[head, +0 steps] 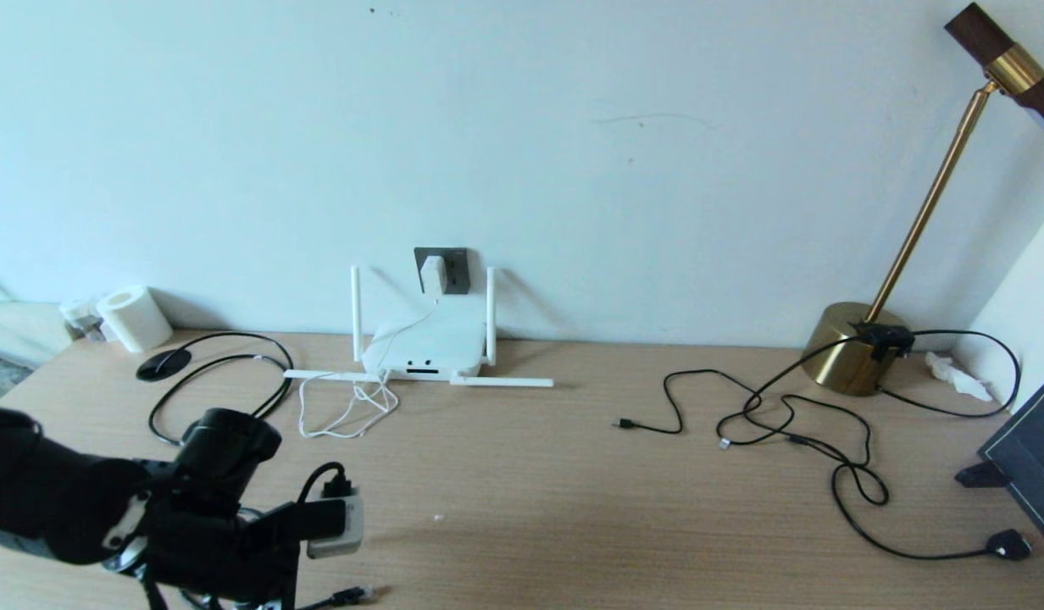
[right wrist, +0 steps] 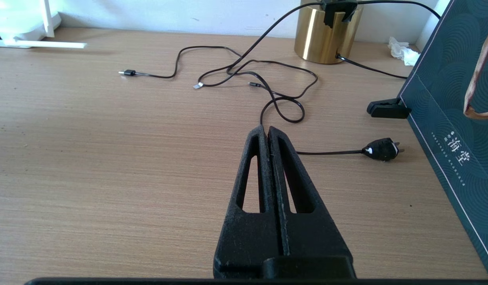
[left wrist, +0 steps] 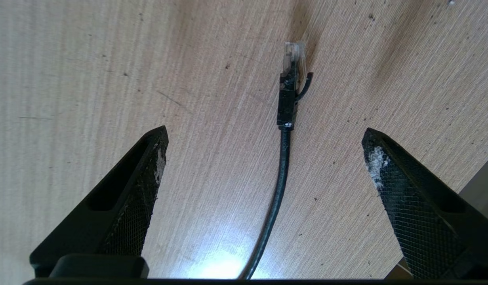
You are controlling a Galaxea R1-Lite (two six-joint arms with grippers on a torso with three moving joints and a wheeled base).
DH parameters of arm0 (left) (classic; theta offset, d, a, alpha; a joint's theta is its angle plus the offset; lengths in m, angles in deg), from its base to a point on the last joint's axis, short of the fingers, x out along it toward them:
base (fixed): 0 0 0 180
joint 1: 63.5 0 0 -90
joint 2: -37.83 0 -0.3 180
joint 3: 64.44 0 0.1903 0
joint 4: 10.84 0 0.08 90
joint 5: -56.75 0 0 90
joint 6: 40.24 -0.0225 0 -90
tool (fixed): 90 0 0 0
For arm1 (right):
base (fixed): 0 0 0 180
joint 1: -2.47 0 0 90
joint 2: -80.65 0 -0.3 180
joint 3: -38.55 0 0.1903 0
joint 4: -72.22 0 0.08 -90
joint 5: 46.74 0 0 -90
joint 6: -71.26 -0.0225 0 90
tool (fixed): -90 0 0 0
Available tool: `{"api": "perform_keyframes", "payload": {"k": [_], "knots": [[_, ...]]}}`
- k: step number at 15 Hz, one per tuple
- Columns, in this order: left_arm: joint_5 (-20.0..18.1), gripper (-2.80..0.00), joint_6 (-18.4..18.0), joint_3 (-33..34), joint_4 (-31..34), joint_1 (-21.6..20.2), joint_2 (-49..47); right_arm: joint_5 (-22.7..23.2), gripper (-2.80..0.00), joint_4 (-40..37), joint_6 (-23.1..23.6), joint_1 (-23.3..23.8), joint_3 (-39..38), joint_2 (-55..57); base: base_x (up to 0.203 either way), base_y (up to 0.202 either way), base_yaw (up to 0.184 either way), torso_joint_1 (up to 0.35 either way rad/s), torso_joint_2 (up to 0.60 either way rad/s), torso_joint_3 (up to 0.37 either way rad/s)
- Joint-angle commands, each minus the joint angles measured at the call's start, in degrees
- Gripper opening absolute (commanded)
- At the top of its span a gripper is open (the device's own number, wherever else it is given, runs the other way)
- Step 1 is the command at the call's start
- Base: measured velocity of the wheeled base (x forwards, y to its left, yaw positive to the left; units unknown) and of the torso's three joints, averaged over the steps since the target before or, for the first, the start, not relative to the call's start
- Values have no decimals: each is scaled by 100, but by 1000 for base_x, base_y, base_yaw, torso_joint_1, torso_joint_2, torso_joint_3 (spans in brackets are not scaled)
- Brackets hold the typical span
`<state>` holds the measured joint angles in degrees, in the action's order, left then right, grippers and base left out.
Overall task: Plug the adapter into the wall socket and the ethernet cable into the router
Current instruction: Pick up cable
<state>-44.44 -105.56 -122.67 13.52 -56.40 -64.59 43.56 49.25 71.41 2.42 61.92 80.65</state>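
Hovering low over the near left part of the wooden desk (head: 522,474), the left gripper (left wrist: 264,154) has its two fingers spread wide, holding nothing. Between them on the desk lies the ethernet cable (left wrist: 281,166), its clear-tipped plug (left wrist: 293,53) pointing away from the gripper and touching neither finger. In the head view that plug end shows at the near edge, just right of the left arm.

Against the far wall, the adapter (head: 432,275) sits plugged into the wall socket (head: 451,269), its thin white cord (head: 346,415) dropping over the router (head: 424,347) and looping on the desk in front of it. The router lies flat just below the socket, two antennas upright and two lying on the desk.

The right gripper (right wrist: 266,130) is closed on nothing, above the desk toward the right, short of a tangle of thin black cables (right wrist: 275,79) and a black plug (right wrist: 380,149). A brass lamp (head: 852,347) stands far right.
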Motion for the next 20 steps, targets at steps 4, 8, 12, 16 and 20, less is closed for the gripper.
{"api": "perform_keyframes", "payload": {"k": [4,8,12,16,20], "knots": [[-15,0,-25,6,35,1,-121,-3,-280,4,2,4,0,0,0,0,0,0,0,0],[-15,0,-7,24,-8,-7,-174,5,-280,4,2,-3,0,1,0,0,0,0,0,0],[-6,-280,1,28,-11,-8,-187,6,-280,4,2,-4,0,0,0,0,0,0,0,0],[115,-280,71,67,-20,-25,-219,5,-280,4,2,4,0,7,0,0,0,0,0,0],[206,-280,81,76,-28,-25,-253,1,-280,4,2,-4,0,9,0,0,0,0,0,0]]}}
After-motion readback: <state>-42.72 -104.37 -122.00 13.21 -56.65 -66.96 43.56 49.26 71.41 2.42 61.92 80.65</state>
